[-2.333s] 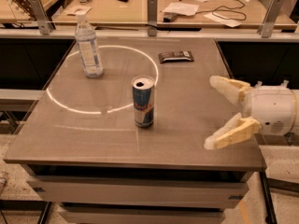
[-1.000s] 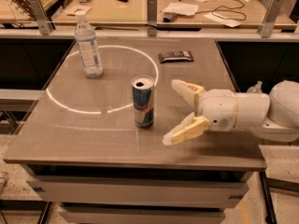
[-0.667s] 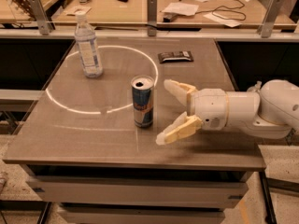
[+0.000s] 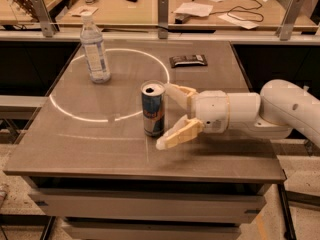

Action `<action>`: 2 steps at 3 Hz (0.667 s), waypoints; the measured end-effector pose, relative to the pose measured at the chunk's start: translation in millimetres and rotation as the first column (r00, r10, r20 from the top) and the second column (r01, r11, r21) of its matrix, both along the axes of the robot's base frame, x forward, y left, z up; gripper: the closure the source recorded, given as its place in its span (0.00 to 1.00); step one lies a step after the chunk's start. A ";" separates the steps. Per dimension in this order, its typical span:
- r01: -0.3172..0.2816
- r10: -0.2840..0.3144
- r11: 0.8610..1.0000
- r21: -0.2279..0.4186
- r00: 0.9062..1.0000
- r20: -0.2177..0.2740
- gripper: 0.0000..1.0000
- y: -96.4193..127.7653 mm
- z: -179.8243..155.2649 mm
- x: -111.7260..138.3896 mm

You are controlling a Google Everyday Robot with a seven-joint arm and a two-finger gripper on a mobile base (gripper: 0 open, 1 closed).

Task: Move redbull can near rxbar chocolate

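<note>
The redbull can (image 4: 152, 109) stands upright near the middle of the brown table (image 4: 90, 144), blue and silver with an open silver top. The rxbar chocolate (image 4: 188, 60), a flat dark bar, lies at the far side of the table, right of centre. My gripper (image 4: 167, 116) comes in from the right on a white arm (image 4: 250, 111). It is open, with one pale finger (image 4: 177, 91) behind the can's right side and the other (image 4: 177, 135) in front of it. The fingertips are right beside the can, which is not between them.
A clear plastic water bottle (image 4: 95, 49) stands at the far left of the table, inside a white circle line (image 4: 75, 115). Behind the table runs a rail with metal posts (image 4: 162, 16), and beyond it a wooden desk with papers and cables (image 4: 220, 4).
My gripper has moved left across the table from the right side until its open fingers are next to the can. The can, bar and bottle have not moved.
</note>
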State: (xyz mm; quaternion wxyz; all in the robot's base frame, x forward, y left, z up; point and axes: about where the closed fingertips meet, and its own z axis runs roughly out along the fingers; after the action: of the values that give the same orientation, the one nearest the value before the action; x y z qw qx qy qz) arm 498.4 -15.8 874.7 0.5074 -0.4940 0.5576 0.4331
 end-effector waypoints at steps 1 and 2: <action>-0.029 0.029 1.000 0.001 1.000 -0.010 0.09 10.7 -1.3 4.3; -0.042 0.041 0.999 -0.009 0.999 -0.035 0.27 20.7 -3.2 2.9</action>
State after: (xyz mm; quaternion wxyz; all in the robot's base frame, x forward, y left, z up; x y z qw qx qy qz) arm 501.3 4.9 871.5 0.4863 -0.5002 0.5580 0.4495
